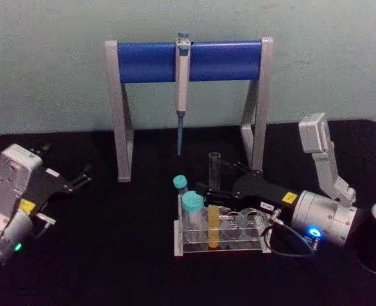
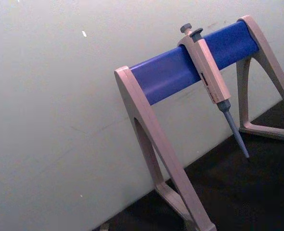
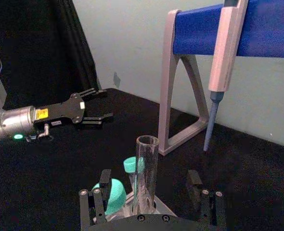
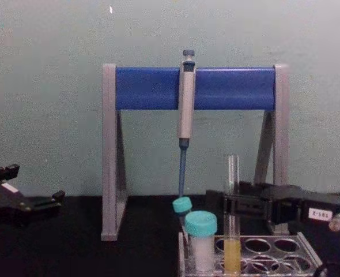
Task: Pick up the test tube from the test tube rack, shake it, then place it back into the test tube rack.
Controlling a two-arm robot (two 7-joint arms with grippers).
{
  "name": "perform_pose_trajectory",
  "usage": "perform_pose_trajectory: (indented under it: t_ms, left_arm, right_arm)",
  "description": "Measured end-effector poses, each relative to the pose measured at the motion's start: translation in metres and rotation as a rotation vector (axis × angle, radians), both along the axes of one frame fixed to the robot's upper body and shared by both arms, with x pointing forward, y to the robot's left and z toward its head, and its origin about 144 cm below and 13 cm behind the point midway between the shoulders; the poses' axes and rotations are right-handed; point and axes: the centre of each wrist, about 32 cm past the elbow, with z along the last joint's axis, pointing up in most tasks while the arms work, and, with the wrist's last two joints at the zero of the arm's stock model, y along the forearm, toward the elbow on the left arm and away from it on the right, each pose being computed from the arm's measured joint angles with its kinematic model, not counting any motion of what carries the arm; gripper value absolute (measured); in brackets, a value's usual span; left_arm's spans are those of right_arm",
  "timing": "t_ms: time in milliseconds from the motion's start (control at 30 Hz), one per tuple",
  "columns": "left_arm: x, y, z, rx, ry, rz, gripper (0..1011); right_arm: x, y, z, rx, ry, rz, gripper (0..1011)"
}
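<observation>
Pale grey-green wall behind; black matte tabletop; dark curtain at side.

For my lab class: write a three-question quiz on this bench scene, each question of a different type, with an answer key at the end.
1. True or false: the test tube is held in the air, clear of the rack.
2. What hangs from the blue bar of the stand? A) a pipette B) a funnel C) a brush
3. Short answer: which gripper has its open fingers on either side of the test tube?

Key
1. False; it stands in the rack.
2. A.
3. The right gripper; the left gripper sits open, well off to the left.
</observation>
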Motion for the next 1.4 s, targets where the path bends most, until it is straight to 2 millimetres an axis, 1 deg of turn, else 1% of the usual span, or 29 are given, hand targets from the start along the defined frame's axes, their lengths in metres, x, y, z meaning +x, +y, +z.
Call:
perform_pose_trajectory:
  t_ms: [1167, 1300, 1333, 1367, 1400]
  left_arm:
    - [0.0, 0.0, 0.0, 0.0, 0.0, 0.0, 1001]
    - [0.0, 0.0, 0.0, 0.0, 0.0, 0.0, 1001]
    - [0.0, 0.0, 0.0, 0.0, 0.0, 0.0, 1001]
    - [0.0, 0.0, 0.0, 0.0, 0.0, 0.0, 1001]
    - [0.0, 0.0, 0.0, 0.0, 0.0, 0.0, 1001]
  right_arm:
    - [-0.0031, -0.0008, -0.0003, -0.021, 0.017, -0.011, 1000]
    - [-0.0031, -0.0009, -0.0003, -0.02, 0.016, -0.011, 929]
    - [-0.0031, -0.0009, -0.0002, -0.02, 0.016, -0.011, 887]
    - [-0.0031, -0.0009, -0.0002, -0.02, 0.016, -0.011, 887]
    - [-0.0031, -0.0009, -0.0002, -0.02, 0.016, -0.011, 860]
